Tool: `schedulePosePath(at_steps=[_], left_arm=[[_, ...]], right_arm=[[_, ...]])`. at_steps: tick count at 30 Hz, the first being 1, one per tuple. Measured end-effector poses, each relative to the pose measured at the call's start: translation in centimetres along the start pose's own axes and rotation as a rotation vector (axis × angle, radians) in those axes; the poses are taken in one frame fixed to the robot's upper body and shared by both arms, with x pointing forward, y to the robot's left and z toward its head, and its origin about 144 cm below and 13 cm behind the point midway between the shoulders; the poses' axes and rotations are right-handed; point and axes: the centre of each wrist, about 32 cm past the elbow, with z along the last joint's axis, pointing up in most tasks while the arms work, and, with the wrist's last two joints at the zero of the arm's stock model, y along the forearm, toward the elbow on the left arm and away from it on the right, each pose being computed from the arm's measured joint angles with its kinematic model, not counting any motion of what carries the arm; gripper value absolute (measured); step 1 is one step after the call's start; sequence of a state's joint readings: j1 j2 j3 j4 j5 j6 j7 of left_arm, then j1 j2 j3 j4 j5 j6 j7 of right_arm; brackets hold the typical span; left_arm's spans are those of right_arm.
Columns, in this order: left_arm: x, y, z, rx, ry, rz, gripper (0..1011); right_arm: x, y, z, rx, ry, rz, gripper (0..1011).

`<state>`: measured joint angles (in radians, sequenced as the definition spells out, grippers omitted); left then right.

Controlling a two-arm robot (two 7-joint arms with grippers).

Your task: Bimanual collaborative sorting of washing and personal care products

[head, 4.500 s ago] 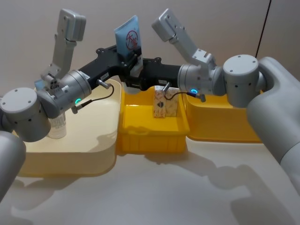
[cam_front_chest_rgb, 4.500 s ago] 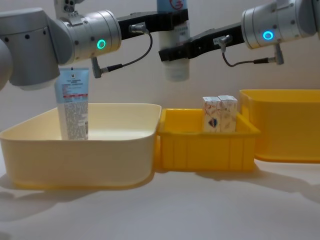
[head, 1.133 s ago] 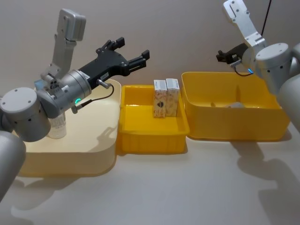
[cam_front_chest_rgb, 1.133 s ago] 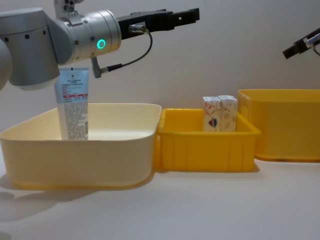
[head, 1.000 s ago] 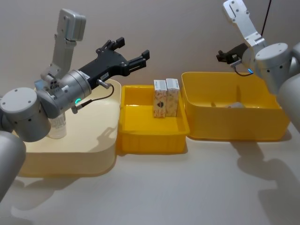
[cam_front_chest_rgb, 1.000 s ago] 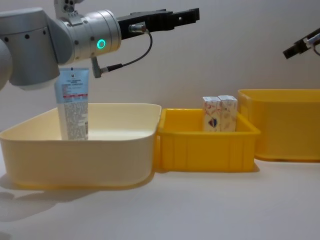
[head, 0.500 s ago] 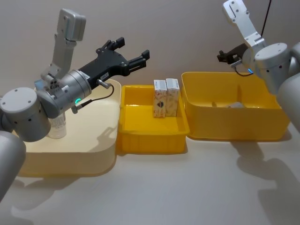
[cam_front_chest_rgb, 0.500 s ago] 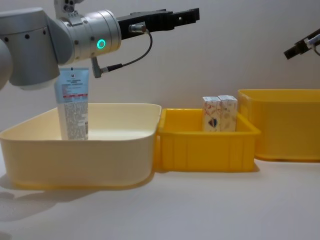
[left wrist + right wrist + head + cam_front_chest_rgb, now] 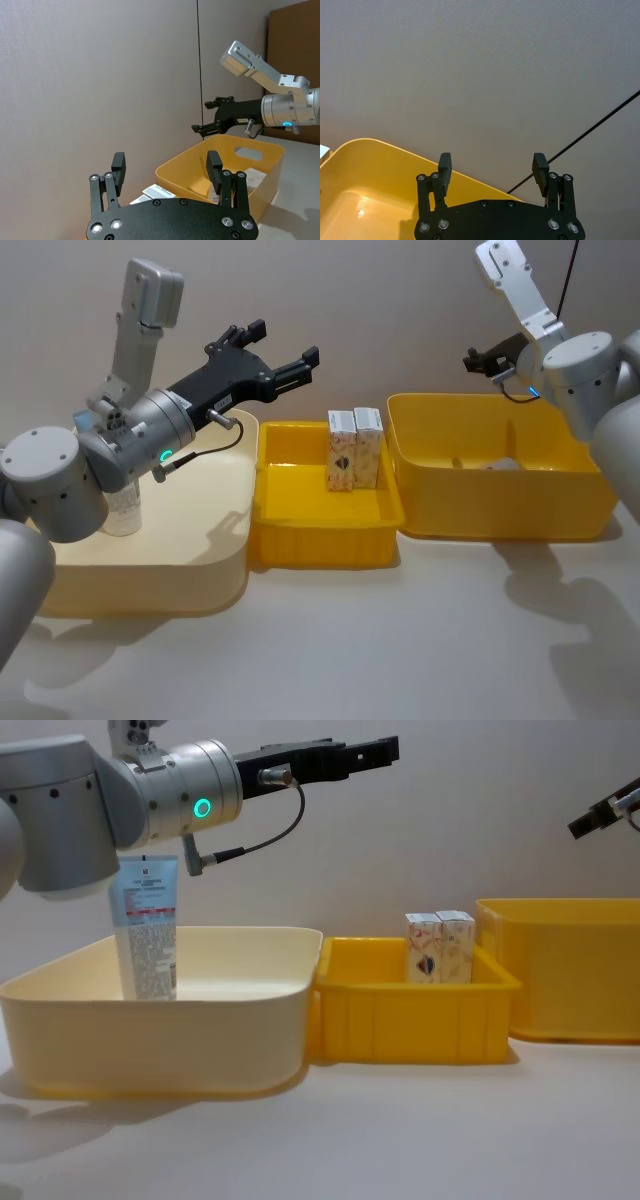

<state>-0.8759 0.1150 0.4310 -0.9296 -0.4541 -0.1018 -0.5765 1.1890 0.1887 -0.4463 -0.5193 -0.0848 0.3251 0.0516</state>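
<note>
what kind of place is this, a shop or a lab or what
Most likely a robot test bench or lab, not a shop: a plain wall behind, a bare tabletop, and three bins in a row, the cream bin, the middle bin holding two cartons, and the right bin.

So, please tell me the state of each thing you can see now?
Left tool: open, empty, raised above the gap between the cream bin and the middle yellow bin.
Right tool: open, empty, above the right yellow bin.
Text-label tube: upright in the cream bin.
Two cartons: upright, side by side in the middle yellow bin.
</note>
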Motion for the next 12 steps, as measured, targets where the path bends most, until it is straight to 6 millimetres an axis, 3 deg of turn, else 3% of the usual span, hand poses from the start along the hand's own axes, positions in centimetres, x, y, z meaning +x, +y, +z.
schedulePosePath(at_steps=[12], left_arm=[[0.0,0.0,0.0,0.0,0.0,0.0,1002]], right_arm=[[0.02,0.01,0.01,0.0,0.0,-0.001,1001]])
